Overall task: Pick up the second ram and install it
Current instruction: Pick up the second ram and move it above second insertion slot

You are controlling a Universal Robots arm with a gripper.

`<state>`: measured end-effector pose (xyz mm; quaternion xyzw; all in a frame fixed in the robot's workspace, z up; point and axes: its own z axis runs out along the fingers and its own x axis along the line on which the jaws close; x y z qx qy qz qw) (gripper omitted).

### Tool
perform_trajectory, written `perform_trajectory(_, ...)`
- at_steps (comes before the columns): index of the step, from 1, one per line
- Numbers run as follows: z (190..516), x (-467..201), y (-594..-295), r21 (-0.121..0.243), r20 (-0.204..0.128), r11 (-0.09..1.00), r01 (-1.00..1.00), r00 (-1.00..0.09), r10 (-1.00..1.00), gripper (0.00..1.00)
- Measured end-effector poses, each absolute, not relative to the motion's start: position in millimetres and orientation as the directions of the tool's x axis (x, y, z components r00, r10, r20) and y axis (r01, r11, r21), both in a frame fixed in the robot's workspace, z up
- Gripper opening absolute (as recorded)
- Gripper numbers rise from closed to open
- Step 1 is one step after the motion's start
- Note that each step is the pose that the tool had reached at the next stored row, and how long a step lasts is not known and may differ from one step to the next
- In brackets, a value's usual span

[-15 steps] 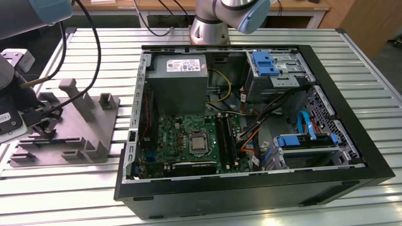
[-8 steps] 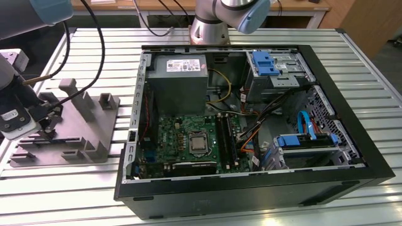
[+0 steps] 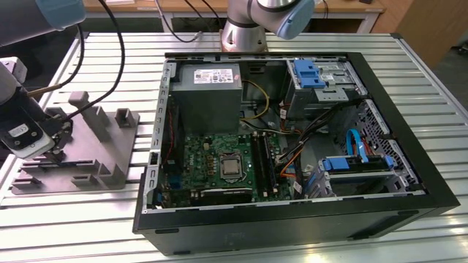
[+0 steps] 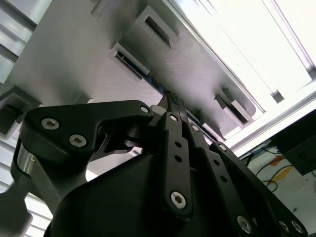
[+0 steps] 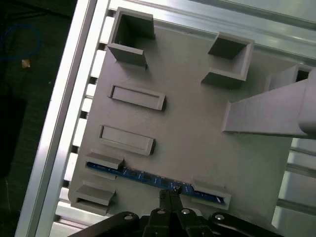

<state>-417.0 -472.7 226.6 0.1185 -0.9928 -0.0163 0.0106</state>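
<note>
The second ram (image 5: pixel 148 177) stands on edge in two low slots at one border of the grey holding block (image 5: pixel 197 123), a thin blue strip that is also seen in the second wrist view (image 4: pixel 154 81). The gripper (image 5: pixel 170 193) has its fingers pressed together, tips right at the strip's upper edge, though I cannot tell whether they touch it. The block lies on a slatted aluminium table (image 3: pixel 424 55) at the exterior view's left, beside an open black computer case (image 3: pixel 292 219) with its green motherboard (image 3: pixel 212 159) exposed, and a wooden bench (image 3: pixel 241 6) stands behind.
</note>
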Motion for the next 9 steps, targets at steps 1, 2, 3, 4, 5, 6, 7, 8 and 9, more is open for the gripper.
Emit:
perform_trajectory(1,226.6,-417.0,-472.7,0.035,0.017,0.968,-0.248,-0.968,-0.248,0.1)
perform_trajectory(2,226.5,-417.0,-472.7,0.035,0.017,0.965,-0.261,-0.965,-0.261,0.1)
perform_trajectory(3,226.5,-417.0,-472.7,0.035,0.017,0.961,-0.273,-0.962,-0.274,0.1)
perform_trajectory(4,226.5,-417.0,-472.7,0.035,0.017,0.958,-0.286,-0.958,-0.287,0.1)
perform_trajectory(5,226.5,-417.0,-472.7,0.035,0.017,0.954,-0.298,-0.954,-0.299,0.1)
perform_trajectory(6,226.5,-417.0,-472.7,0.035,0.017,0.949,-0.312,-0.95,-0.313,0.1)
perform_trajectory(7,226.5,-417.0,-472.7,0.035,0.017,0.945,-0.324,-0.946,-0.325,0.1)
perform_trajectory(8,226.5,-417.0,-472.7,0.035,0.017,0.941,-0.336,-0.941,-0.337,0.1)
perform_trajectory(9,226.5,-417.0,-472.7,0.035,0.017,0.937,-0.348,-0.937,-0.349,0.1)
